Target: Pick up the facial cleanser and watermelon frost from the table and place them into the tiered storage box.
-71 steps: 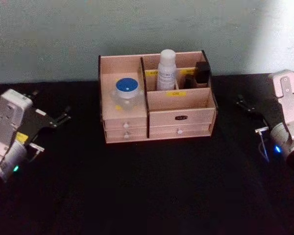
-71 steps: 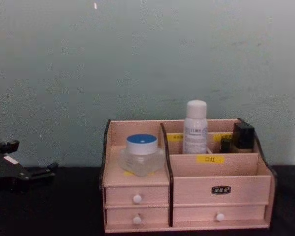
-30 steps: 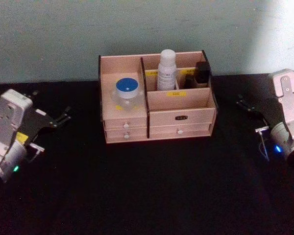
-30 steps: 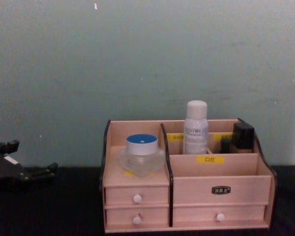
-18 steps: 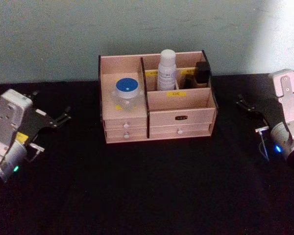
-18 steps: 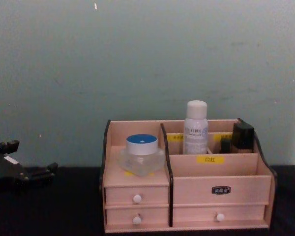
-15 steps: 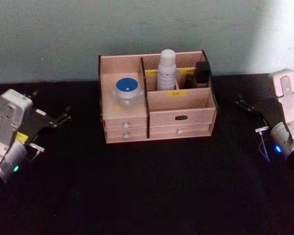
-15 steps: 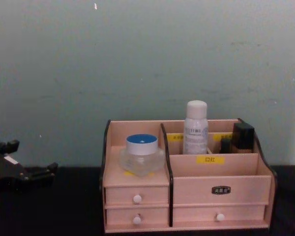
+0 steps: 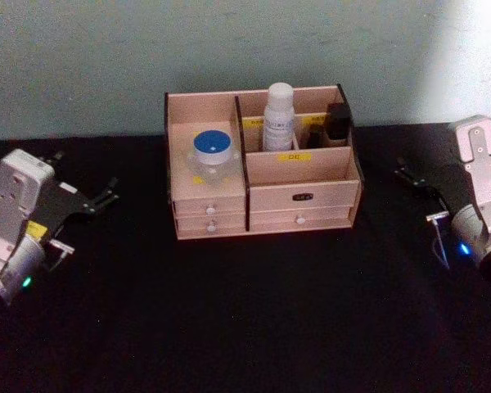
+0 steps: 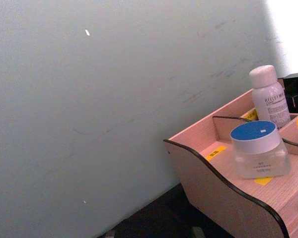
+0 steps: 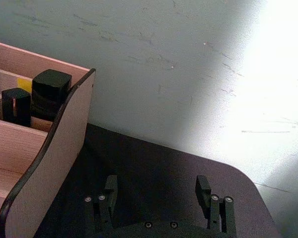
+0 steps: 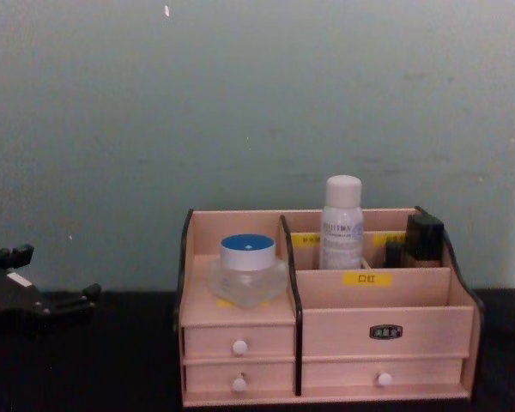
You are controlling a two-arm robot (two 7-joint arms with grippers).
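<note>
Jar (image 9: 212, 155) & bottle (image 9: 278, 117) sit in box (image 9: 299, 196); task looks not started. Left gripper (image 9: 106, 196), right gripper (image 11: 156, 191) open, empty, parked apart.

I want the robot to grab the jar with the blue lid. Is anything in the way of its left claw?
Nothing visible is. The left claw sits out to the box's left, above bare black table. The blue-lidded jar stands on the tiered storage box's open left shelf, behind only the box's low side panel.
</note>
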